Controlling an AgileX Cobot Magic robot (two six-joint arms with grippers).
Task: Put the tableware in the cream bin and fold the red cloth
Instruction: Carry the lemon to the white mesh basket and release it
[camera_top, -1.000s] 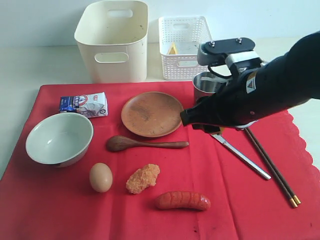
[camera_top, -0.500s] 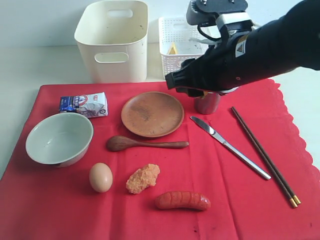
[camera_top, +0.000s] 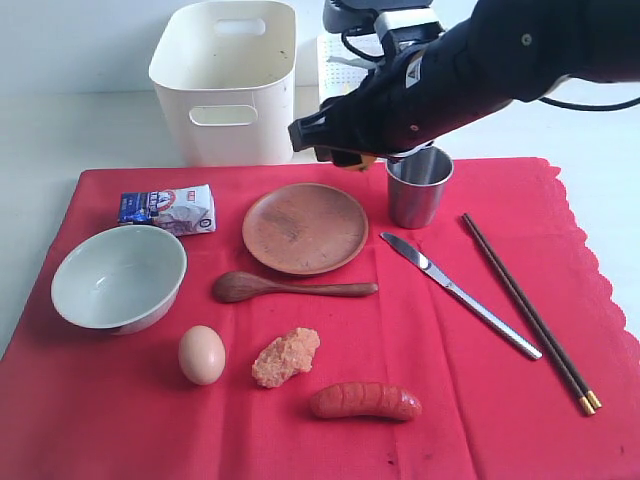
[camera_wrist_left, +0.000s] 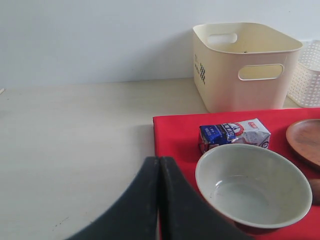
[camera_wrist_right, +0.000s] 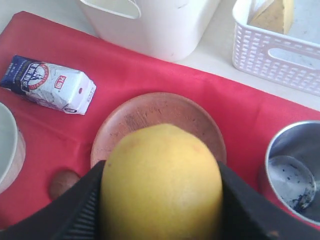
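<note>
Our wooden plate (camera_top: 305, 228) lies flat on the red cloth (camera_top: 480, 420). It is round and brown, and it sits below our right claw (camera_wrist_right: 160, 210). The steel cup (camera_top: 418, 187) stands just beside the plate. The cream bin (camera_top: 228, 90) sits behind the plate, off the cloth. But that claw is full: it hugs a yellow lemon (camera_wrist_right: 161, 170). We think the lemon must go somewhere first. Our left claw (camera_wrist_left: 159, 165) is pinched together with nothing in it. It is close to the pale bowl (camera_wrist_left: 252, 190), so it is the nearer one there.

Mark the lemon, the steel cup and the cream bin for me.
lemon (camera_wrist_right: 162, 182), right wrist view, middle of its yellow skin.
steel cup (camera_top: 413, 208), exterior view, its outer wall.
cream bin (camera_top: 225, 145), exterior view, front wall below the handle.
</note>
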